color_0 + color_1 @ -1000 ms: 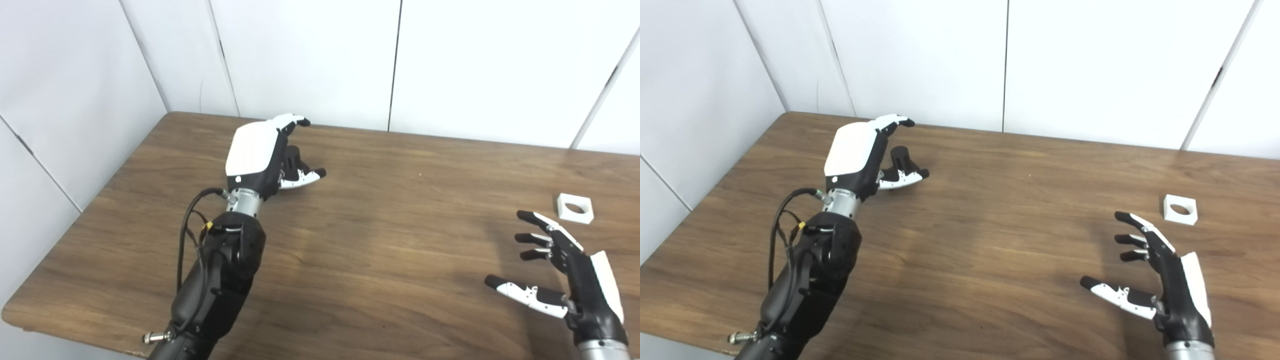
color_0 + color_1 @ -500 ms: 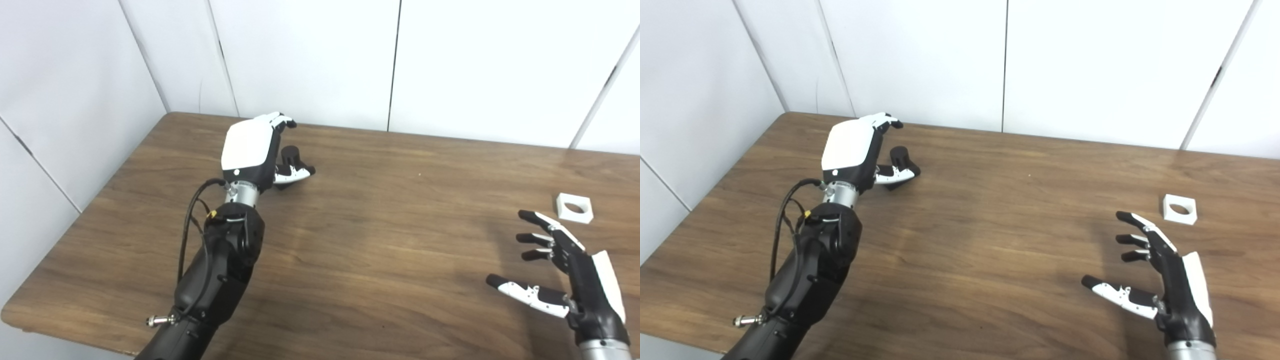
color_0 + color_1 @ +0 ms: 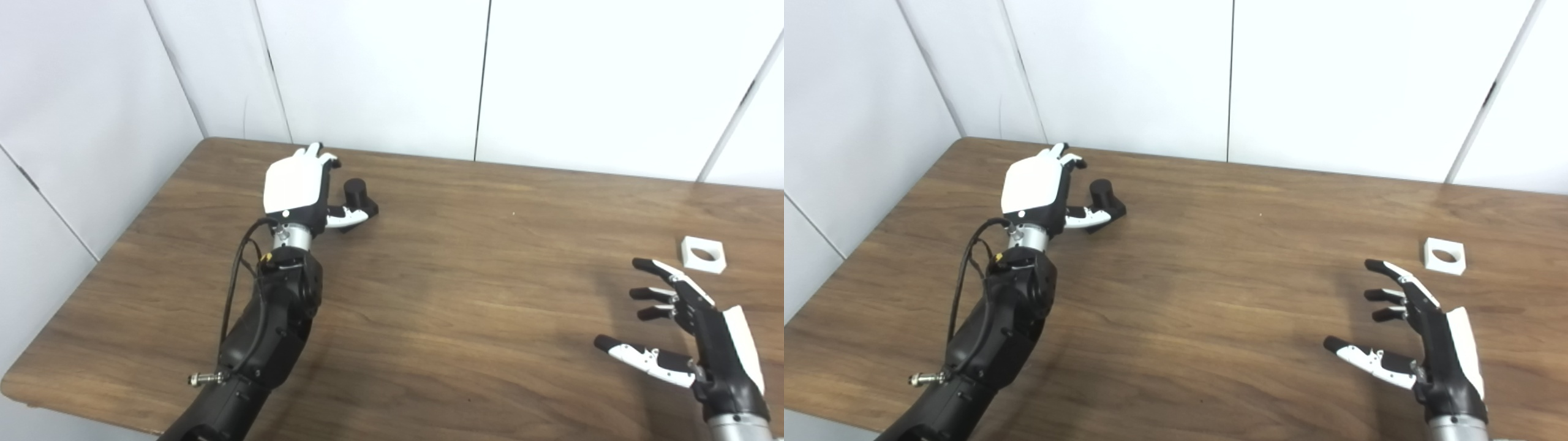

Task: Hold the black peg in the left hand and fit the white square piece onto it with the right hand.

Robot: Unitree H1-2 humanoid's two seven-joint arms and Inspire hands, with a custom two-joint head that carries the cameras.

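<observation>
**Operator:** Currently, what is lying under the hands, and how is each hand standing?

**Technician:** A wooden table is carrying everything. The left hand is reaching toward the far left part of it, white back facing up. Its fingers are curling above the table and its thumb is pointing sideways; the hand is spread and is gripping nothing. The right hand is hovering near the front right edge, palm turned inward, fingers fanned apart and thumb held out, also gripping nothing.

**Operator:** Where is the black peg sitting?

**Technician:** The black peg is standing upright on the table, just beyond the left thumb and just beside the curled fingers. Whether the thumb is touching its base cannot be told.

**Operator:** And the white square piece?

**Technician:** The white square piece is lying flat, round hole facing up, just beyond the right fingertips and apart from them.
</observation>
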